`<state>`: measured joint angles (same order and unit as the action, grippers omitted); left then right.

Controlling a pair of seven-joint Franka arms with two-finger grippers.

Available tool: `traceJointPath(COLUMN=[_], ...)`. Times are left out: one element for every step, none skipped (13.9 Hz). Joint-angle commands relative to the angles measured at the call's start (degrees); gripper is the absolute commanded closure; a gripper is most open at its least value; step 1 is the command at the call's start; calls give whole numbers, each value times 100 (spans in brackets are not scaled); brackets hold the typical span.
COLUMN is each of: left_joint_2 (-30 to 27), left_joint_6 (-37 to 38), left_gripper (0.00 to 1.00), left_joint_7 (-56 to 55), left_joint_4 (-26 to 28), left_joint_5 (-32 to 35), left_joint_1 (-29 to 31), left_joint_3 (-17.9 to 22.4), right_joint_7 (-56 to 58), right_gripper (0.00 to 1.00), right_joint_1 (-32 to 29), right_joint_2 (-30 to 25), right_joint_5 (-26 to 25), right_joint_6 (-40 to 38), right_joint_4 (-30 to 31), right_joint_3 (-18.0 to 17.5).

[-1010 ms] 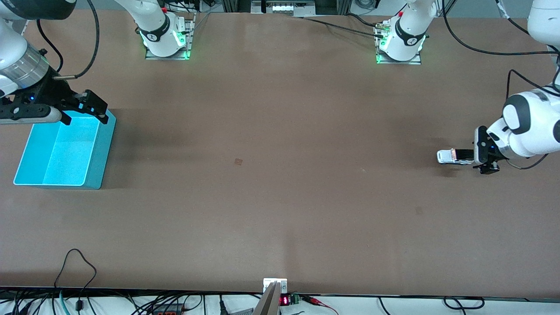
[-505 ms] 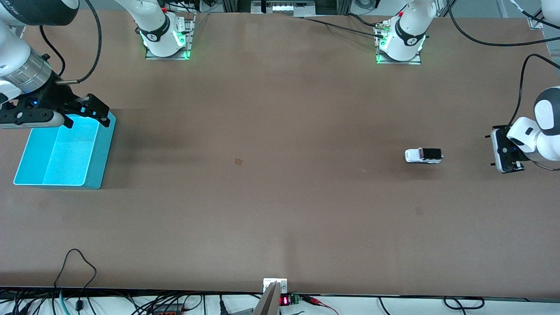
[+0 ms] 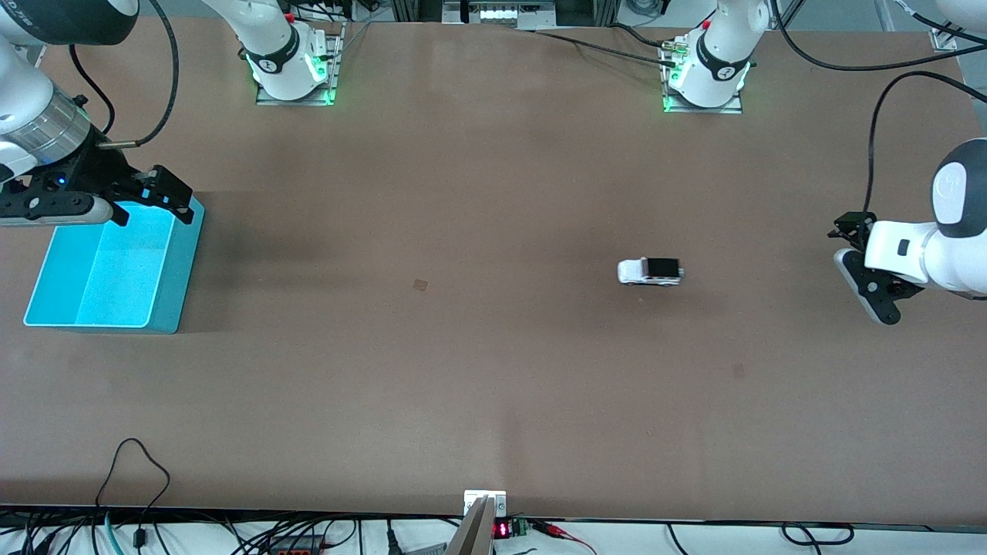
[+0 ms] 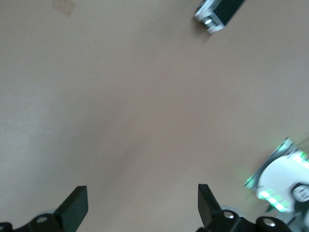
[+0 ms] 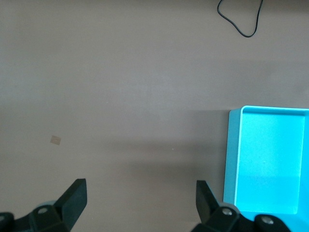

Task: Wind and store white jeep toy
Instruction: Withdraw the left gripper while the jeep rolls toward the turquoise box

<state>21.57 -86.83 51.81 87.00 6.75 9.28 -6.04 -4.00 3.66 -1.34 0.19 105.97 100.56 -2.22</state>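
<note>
The white jeep toy stands alone on the brown table, well apart from both grippers; it also shows in the left wrist view. My left gripper is open and empty, up over the table at the left arm's end. My right gripper is open and empty, held over the farther edge of the turquoise bin. In the right wrist view the gripper is over bare table beside the bin. The bin holds nothing.
The two arm bases stand along the table's edge farthest from the front camera. A small tan mark lies mid-table. Cables hang along the nearest edge.
The left gripper rose and drew back toward its end of the table. The jeep rolled across the table toward the right arm's end. The right gripper barely moved.
</note>
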Motion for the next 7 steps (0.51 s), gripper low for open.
traceJointPath(left_joint_2=[58, 66, 32, -64, -231, -493, -775], left_joint_6=[700, 789, 773, 720, 511, 65, -296], left_gripper=[0, 0, 0, 0, 0, 0, 0], left_joint_7=[-1702, -2335, -2751, -3068, -3454, -3954, -4455], left_joint_4=[-683, -833, -852, -852, -800, -660, -328], left_joint_5=[10, 2, -103, -217, -297, -332, -333], left_joint_1=[-531, -637, -682, -804, -823, -823, -823], left_joint_3=[33, 33, 42, 68, 112, 121, 121], right_joint_7=[57, 57, 57, 49, -38, -39, -39], right_gripper=[0, 0, 0, 0, 0, 0, 0], right_joint_1=[12, 12, 12, 12, 12, 21, 21], right_joint_2=[-15, -15, -24, -24, -24, -24, -15], right_joint_5=[-54, -54, -54, -54, -63, -63, -63], right_joint_6=[-50, -50, -50, -50, -42, -42, -33], right_joint_4=[-45, -45, -53, -62, -71, -80, -80], right_joint_3=[11, 11, 11, 11, 11, 11, 11])
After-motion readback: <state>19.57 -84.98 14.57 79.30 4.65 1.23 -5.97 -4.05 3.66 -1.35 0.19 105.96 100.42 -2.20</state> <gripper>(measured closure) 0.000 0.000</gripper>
